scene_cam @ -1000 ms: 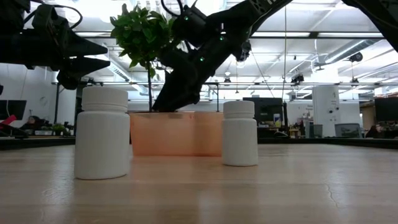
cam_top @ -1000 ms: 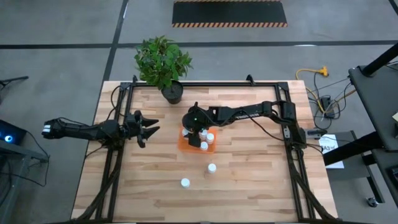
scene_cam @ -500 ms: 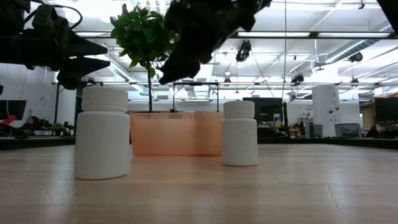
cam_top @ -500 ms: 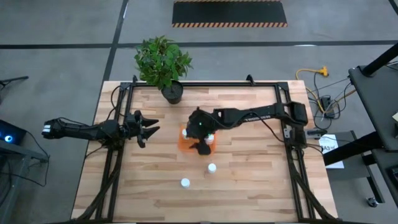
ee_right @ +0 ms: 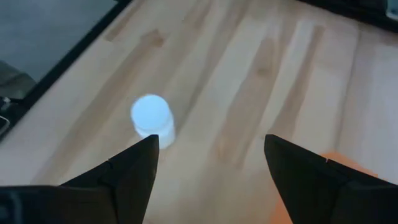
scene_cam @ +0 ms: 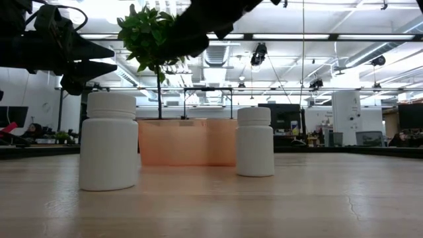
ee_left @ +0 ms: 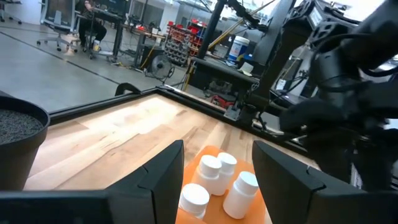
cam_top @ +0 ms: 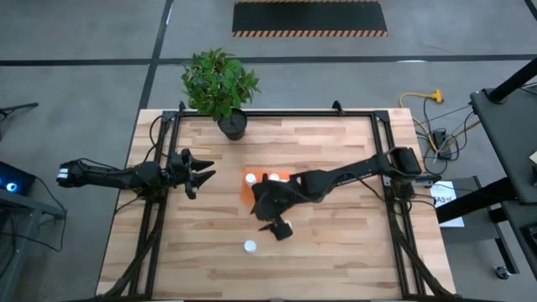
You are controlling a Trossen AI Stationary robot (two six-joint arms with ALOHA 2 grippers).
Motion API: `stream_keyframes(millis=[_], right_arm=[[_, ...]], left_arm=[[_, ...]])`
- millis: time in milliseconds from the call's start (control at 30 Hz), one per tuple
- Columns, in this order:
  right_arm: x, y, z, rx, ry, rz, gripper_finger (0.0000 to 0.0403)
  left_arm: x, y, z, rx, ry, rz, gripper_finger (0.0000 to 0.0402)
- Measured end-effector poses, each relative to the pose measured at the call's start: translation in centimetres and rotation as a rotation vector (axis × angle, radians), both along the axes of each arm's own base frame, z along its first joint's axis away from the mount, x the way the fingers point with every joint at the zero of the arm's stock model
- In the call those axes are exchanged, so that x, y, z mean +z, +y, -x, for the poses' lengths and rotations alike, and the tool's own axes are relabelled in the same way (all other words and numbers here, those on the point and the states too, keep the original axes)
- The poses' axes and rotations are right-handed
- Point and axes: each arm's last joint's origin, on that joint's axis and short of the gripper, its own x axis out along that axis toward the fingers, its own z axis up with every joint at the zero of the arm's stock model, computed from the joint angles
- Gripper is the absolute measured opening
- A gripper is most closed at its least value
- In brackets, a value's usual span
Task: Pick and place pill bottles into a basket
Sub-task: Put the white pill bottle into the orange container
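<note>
Your right gripper (cam_top: 275,225) has left the basket (cam_top: 248,195). A second ago it hung over the basket's near side, among the bottles there; half a second ago it sat at the basket's front edge; now it is out over bare table in front of the basket. Its jaws stand wide apart with nothing between them, as the right wrist view shows (ee_right: 208,171).

From above, that gripper now covers the spot where the nearer loose bottle stood a second ago, so you can see only a white edge of that bottle there. In the low view it stands upright where it was (scene_cam: 255,141), in front of the basket (scene_cam: 187,141).

The other loose bottle (cam_top: 250,247) has not moved. It stands upright near the table's front edge, apart from the gripper. The right wrist view shows it ahead of the fingers, not between them (ee_right: 152,117).

With the arm gone, two white caps show in the basket's far half (cam_top: 251,178). The left wrist view shows four bottles in the basket (ee_left: 210,173).

Your left gripper (cam_top: 204,174) has stayed put, left of the basket and clear of it, jaws parted, empty.

The plant pot (cam_top: 232,126) is unchanged at the back edge.
</note>
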Motion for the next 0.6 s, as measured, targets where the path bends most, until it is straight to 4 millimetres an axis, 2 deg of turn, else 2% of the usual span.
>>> stream_keyframes(millis=[200,433,600], right_arm=[[0.3,2.0,0.1,0.041,-0.048,-0.012,0.027],[0.4,3.1,0.3,0.052,-0.06,-0.005,0.0268],[-1.0,3.5,-0.5,0.013,-0.042,-0.029,0.0275]], left_arm=[[0.0,0.0,0.0,0.0,0.0,0.0,0.0173],[0.0,0.0,0.0,0.0,0.0,0.0,0.0173],[0.0,0.0,0.0,0.0,0.0,0.0,0.0173]])
